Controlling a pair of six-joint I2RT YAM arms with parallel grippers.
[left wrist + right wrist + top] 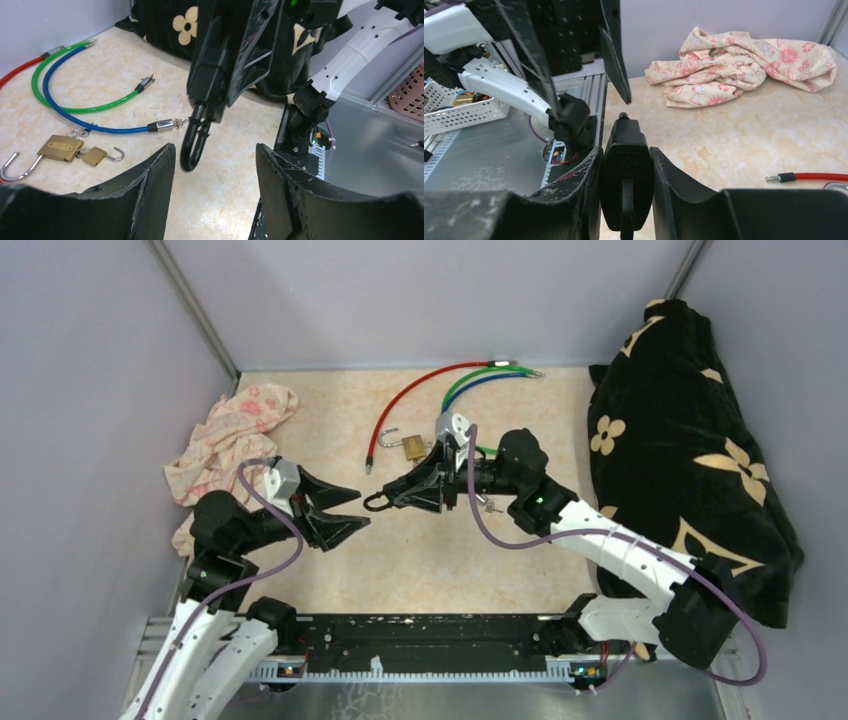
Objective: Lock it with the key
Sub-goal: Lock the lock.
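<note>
Right claw (626, 155) is clamped on the one black lock (626, 172), its two fingers pressed against the lock's flat sides. Left claw (360, 508) stands with its fingers spread wide and nothing between them, facing the right one across a short gap above the tabletop (450, 570).

By count there are two claws, one black lock, two brass padlocks, three cables, one cloth and one cushion.

The black lock is held off the tabletop, near its middle. Its long axis runs along the right claw's fingers, and its loop end sticks out past the fingertips towards the left claw. In the left wrist view that loop slants down in front of the open fingers and is close to them, though not between them. Whether a key is in it I cannot tell.

Behind the right claw lie the larger brass padlock (60, 148) and the smaller brass padlock (93, 156). They sit just beside each other, and both shackles are swung out. The red cable (400, 405), green cable (95, 108) and blue cable (107, 131) curve across the far part of the tabletop. A pink flowered cloth (235, 430) is bunched at the left wall. A black cushion (690, 450) with pale flowers fills the right side, beside the right arm. Between the two claws the tabletop is bare.
</note>
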